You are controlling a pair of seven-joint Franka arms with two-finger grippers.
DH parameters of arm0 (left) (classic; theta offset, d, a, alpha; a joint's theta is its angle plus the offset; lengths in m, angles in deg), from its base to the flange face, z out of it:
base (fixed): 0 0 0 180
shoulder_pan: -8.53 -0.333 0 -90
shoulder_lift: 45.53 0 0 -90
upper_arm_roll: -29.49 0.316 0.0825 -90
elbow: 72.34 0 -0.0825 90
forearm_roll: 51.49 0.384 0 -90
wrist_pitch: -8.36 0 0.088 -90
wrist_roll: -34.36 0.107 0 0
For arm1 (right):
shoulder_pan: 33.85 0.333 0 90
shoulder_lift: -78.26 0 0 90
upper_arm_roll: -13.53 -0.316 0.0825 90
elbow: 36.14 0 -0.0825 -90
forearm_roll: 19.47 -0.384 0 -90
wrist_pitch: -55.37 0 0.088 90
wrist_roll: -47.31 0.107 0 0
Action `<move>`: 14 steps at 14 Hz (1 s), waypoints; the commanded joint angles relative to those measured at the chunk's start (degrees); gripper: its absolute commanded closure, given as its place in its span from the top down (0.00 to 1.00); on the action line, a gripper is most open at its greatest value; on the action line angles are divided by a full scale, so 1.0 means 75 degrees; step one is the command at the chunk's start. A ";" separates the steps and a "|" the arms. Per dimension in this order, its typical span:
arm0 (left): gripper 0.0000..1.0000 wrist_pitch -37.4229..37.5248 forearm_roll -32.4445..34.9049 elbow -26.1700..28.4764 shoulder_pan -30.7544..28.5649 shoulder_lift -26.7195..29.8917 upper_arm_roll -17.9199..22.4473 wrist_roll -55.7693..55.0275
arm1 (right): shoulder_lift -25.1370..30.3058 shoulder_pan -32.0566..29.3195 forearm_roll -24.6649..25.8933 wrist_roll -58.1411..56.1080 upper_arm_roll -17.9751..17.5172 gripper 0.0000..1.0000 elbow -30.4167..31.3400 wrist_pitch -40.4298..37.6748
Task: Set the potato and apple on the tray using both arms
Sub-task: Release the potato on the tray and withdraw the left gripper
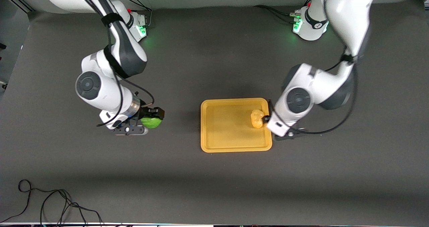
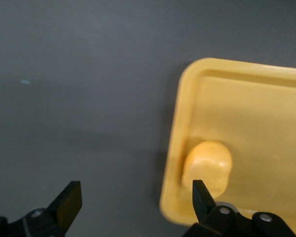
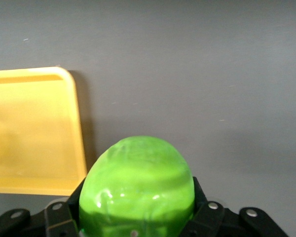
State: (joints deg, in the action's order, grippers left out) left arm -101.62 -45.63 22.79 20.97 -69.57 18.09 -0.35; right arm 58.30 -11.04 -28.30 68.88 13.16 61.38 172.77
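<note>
The yellow-orange tray (image 1: pixel 234 101) lies flat on the dark table. The potato (image 1: pixel 257 118) lies in it, beside the rim at the left arm's end. My left gripper (image 1: pixel 269 116) is open and empty, well above that rim. In the left wrist view its gripper (image 2: pixel 135 197) straddles the tray's rim (image 2: pixel 180 123): one finger stands beside the potato (image 2: pixel 207 165), the other over bare table. My right gripper (image 1: pixel 152 117) is shut on the green apple (image 1: pixel 151 122), above the table toward the right arm's end, apart from the tray. In the right wrist view the apple (image 3: pixel 136 187) fills the gripper (image 3: pixel 136 210), with the tray (image 3: pixel 81 143) beside it.
A loose black cable (image 1: pixel 50 203) lies near the table's front edge at the right arm's end. The arm bases (image 1: pixel 306 22) glow green along the edge away from the front camera. Bare dark table surrounds the tray.
</note>
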 commanded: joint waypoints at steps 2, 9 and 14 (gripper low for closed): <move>1.00 0.0963 -0.0137 0.0336 -0.0906 0.1596 -0.0004 0.1530 | -0.1446 0.1175 -0.0112 0.1341 0.0072 0.29 -0.1806 -0.0103; 1.00 0.2381 -0.0418 0.0418 -0.2103 0.3449 0.0008 0.3011 | -0.4064 0.2502 0.0612 0.2620 0.0131 0.29 -0.4330 -0.0068; 1.00 0.3084 -0.0840 0.0441 -0.2421 0.4189 0.0687 0.4124 | -0.4603 0.2701 0.0708 0.3018 0.0119 0.29 -0.4342 0.0564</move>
State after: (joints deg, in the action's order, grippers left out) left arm -79.64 -50.55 23.97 3.36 -41.17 22.09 27.82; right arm 25.90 8.17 -24.08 88.62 13.56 31.50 175.98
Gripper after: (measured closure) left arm 0.000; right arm 0.194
